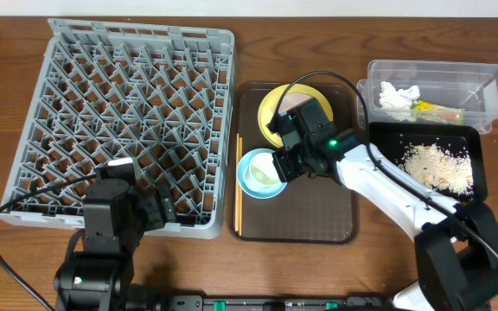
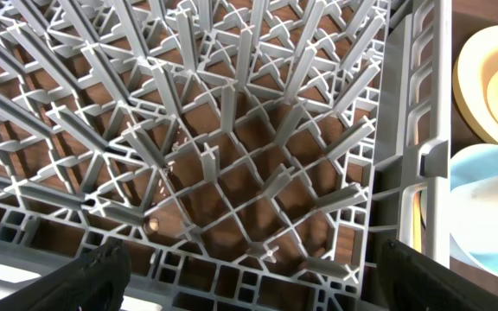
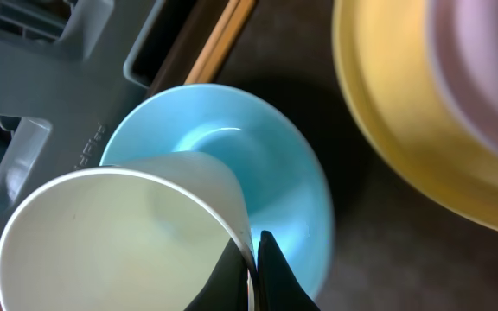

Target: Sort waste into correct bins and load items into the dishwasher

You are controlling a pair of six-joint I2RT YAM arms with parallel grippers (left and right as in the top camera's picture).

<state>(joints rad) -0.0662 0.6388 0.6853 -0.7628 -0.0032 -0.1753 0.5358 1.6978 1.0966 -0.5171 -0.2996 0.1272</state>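
The grey rack (image 1: 128,95) lies leftmost, with the left pincer (image 2: 253,259) released above its near corner. On the brown tray (image 1: 318,216), the right pincer (image 3: 251,272) is clenched on the cream cup (image 3: 102,250) rim, inside the light-blue bowl (image 3: 284,181). Lift straight up with a firm pinch so the bowl isn't dragged.

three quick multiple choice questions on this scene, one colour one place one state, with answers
1. The round bowl beside the round yellow plate is: A light blue B red C black
2. The pale rice-like crumbs lie: A on the plate B in the shallow black rectangular tray C in the bowl
3. The right gripper is: A open and empty B shut on the rim of the cream-white cup C out of view
Answers: A, the wrist view shows it blue; B, they lie scattered there; B, its fingers pinch the rim.
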